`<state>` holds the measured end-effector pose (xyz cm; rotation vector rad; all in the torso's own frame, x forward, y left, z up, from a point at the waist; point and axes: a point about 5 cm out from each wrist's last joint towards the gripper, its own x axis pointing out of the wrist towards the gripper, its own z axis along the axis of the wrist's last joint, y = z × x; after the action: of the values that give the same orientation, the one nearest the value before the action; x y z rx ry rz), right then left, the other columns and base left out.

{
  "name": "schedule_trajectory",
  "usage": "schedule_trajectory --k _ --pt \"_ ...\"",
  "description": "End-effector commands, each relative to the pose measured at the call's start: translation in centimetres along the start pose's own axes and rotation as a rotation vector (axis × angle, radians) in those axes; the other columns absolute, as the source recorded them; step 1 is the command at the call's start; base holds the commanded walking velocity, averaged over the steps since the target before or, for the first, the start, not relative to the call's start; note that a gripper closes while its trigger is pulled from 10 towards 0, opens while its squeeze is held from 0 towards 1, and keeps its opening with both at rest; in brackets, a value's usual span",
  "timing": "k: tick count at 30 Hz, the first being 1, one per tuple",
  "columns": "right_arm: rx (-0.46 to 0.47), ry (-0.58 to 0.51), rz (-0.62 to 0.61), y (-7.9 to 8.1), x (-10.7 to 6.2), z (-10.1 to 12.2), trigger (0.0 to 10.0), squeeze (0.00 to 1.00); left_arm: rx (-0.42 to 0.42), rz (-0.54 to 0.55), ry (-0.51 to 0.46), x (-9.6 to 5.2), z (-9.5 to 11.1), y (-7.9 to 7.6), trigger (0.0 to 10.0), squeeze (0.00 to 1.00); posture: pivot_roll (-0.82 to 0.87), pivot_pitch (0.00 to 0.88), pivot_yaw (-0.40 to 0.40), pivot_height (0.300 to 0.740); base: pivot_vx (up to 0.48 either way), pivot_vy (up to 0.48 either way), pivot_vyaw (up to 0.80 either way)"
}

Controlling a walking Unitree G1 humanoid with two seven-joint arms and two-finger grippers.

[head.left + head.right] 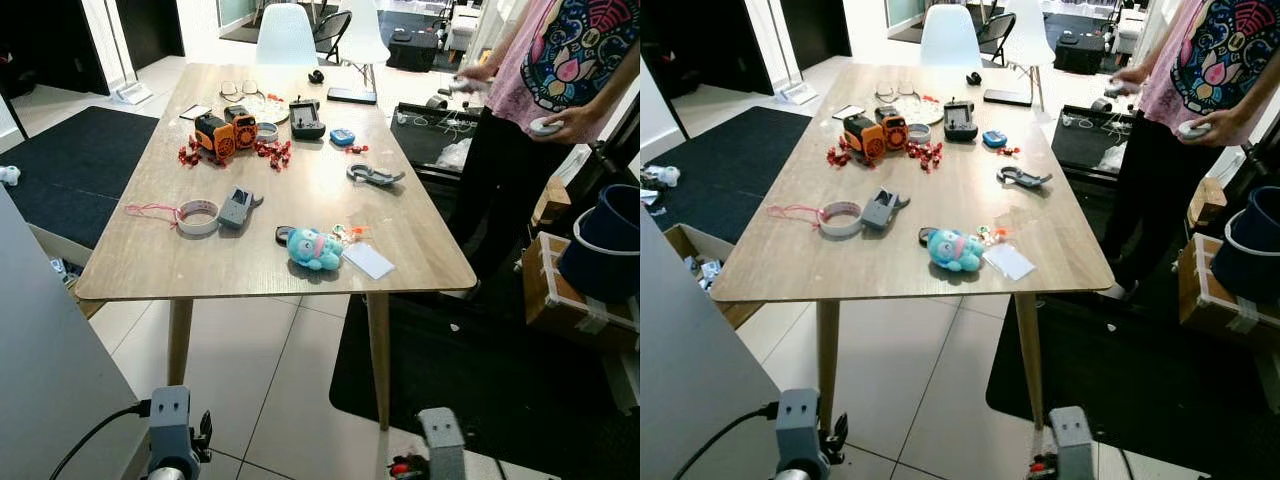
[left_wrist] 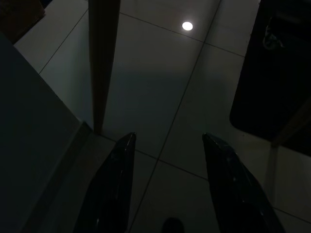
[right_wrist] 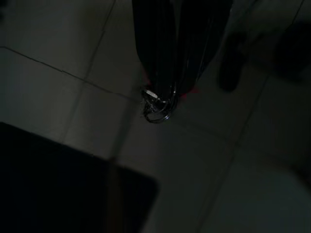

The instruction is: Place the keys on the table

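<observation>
The right gripper (image 3: 163, 94) hangs low over the pale tiled floor (image 3: 58, 43), its two black fingers pinched together on a small bunch of metal keys with a red tag (image 3: 156, 108) dangling from their tips. The left gripper (image 2: 167, 143) hangs beside a wooden table leg (image 2: 103, 63), fingers spread wide and empty. Ahead stands the long light-wood table (image 1: 300, 195), strewn with a blue plush toy (image 1: 312, 248), a white tape roll (image 1: 197, 216) and two boxy orange-and-black devices. A person in a pink shirt (image 1: 560, 60) stands at its far right.
</observation>
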<state>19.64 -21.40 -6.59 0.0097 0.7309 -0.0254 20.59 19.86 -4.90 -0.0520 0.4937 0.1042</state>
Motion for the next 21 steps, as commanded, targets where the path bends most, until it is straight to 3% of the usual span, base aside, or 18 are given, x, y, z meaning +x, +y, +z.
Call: schedule_trajectory --k 1,2,4,5,7,8,11,12,13,15,16,17,18,21 --pt "0.081 -0.111 -0.203 -4.5 -0.5 2.3 10.0 0.0 -0.002 0.013 0.027 -0.5 -0.8 0.2 10.0 0.0 0.06 0.063 -0.035 0.74 0.0 0.0 0.0" --pt "0.117 -0.167 -0.281 -6.7 -0.8 3.6 10.0 0.0 -0.003 0.016 0.027 -0.5 -0.8 0.3 10.0 0.0 0.05 0.066 -0.033 0.74 0.0 0.0 0.0" --pt "0.117 -0.167 -0.281 -6.7 -0.8 3.6 10.0 0.0 -0.003 0.016 0.027 -0.5 -0.8 0.3 10.0 0.0 0.05 0.066 -0.033 0.74 0.0 0.0 0.0" --pt "0.139 -0.204 -0.326 -7.9 -1.1 4.5 10.0 0.0 -0.004 0.018 0.027 -0.5 -0.8 0.4 10.0 0.0 0.05 0.066 -0.033 0.74 0.0 0.0 0.0" --pt "0.186 -0.355 -0.45 -11.9 -2.2 8.7 10.0 0.0 -0.006 0.019 0.029 -0.5 -0.9 0.4 10.0 0.0 0.04 0.069 -0.025 0.74 0.0 0.0 0.0" --pt "0.186 -0.355 -0.45 -11.9 -2.2 8.7 10.0 0.0 -0.006 0.019 0.029 -0.5 -0.9 0.4 10.0 0.0 0.04 0.069 -0.025 0.74 0.0 0.0 0.0" --pt "0.239 -0.516 -0.526 -14.7 -3.5 14.0 10.0 0.0 -0.006 0.015 0.032 -0.5 -0.9 0.3 10.0 0.0 0.04 0.073 -0.022 0.74 0.0 0.0 0.0" --pt "0.239 -0.516 -0.526 -14.7 -3.5 14.0 10.0 0.0 -0.006 0.015 0.032 -0.5 -0.9 0.3 10.0 0.0 0.04 0.073 -0.022 0.74 0.0 0.0 0.0" --pt "0.244 -0.561 -0.52 -15.0 -3.7 15.9 10.0 0.0 -0.006 0.013 0.033 -0.4 -0.9 0.2 10.0 0.0 0.04 0.076 -0.022 0.74 0.0 0.0 0.0" --pt "0.244 -0.561 -0.52 -15.0 -3.7 15.9 10.0 0.0 -0.006 0.013 0.033 -0.4 -0.9 0.2 10.0 0.0 0.04 0.076 -0.022 0.74 0.0 0.0 0.0" --pt "0.257 -0.656 -0.444 -14.2 -3.6 20.6 10.0 0.0 -0.005 0.011 0.032 -0.4 -0.8 0.1 10.0 0.0 0.05 0.08 -0.027 0.74 0.0 0.0 0.0" --pt "0.243 -0.694 -0.377 -13.0 -3.4 23.1 10.0 0.0 -0.006 0.011 0.031 -0.3 -0.8 0.1 10.0 0.0 0.05 0.08 -0.027 0.74 0.0 0.0 0.0" --pt "0.243 -0.694 -0.377 -13.0 -3.4 23.1 10.0 0.0 -0.006 0.011 0.031 -0.3 -0.8 0.1 10.0 0.0 0.05 0.08 -0.027 0.74 0.0 0.0 0.0" --pt "0.181 -0.743 -0.243 -10.4 -3.1 27.0 10.0 0.0 -0.009 0.016 0.029 -0.4 -0.8 0.1 10.0 0.0 0.05 0.085 -0.031 0.74 0.0 0.0 0.0"
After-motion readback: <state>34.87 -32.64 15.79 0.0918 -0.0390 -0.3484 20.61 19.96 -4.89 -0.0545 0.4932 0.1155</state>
